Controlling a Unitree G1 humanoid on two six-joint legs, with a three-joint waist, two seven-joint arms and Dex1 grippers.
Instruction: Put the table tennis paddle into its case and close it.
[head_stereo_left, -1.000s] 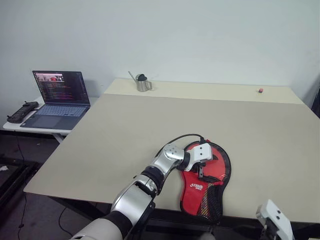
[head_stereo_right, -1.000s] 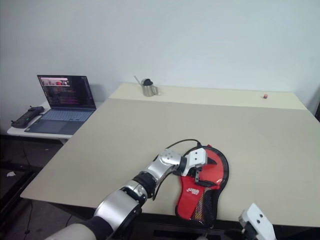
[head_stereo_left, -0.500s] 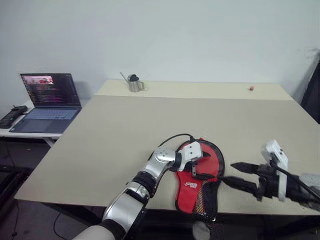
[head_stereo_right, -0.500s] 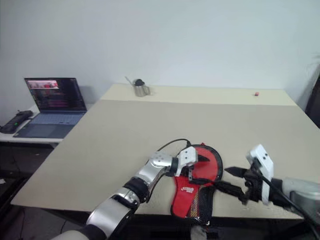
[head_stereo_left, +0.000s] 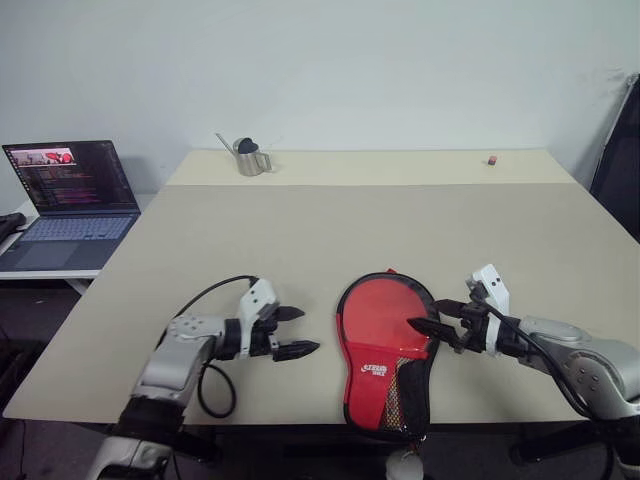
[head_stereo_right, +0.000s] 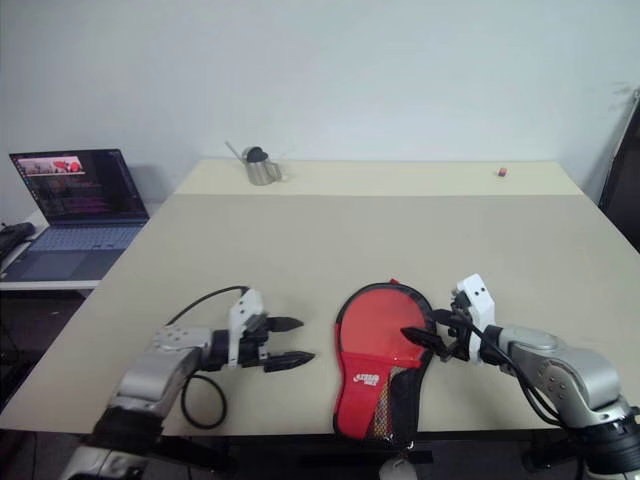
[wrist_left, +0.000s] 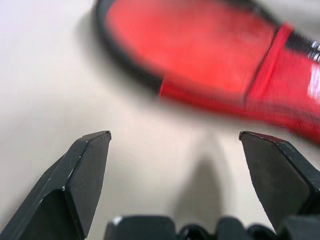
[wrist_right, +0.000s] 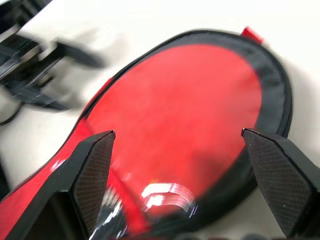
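The case (head_stereo_left: 385, 352) lies at the near edge of the surface (head_stereo_left: 340, 230), between the two grippers. Its narrow handle end with the black mesh pocket hangs just over that edge, and its round head points away, so the long axis runs near to far.

The right gripper (head_stereo_left: 428, 317) sits at the case's right rim, about level with where the head narrows, jaws spread wide and pointing left across the red face; whether its lower finger touches the fabric I cannot tell. The left gripper (head_stereo_left: 292, 332) hovers on bare surface left of the case, apart from it, jaws also spread and empty, pointing right toward it. The right arm is therefore the nearer one for whatever move comes next.

The table tennis paddle (wrist_right: 175, 120) appears to lie inside already: a smooth plain red round face fills the head, framed by the black edging. A red flap with white lettering covers the lower part, so the handle is hidden. The head looks covered by a clear window and its rim looks shut, so I judge the closing done.

Farther off, a small metal pot (head_stereo_left: 247, 158) stands at the far side, and a laptop (head_stereo_left: 62, 195) sits on a side table to the left.
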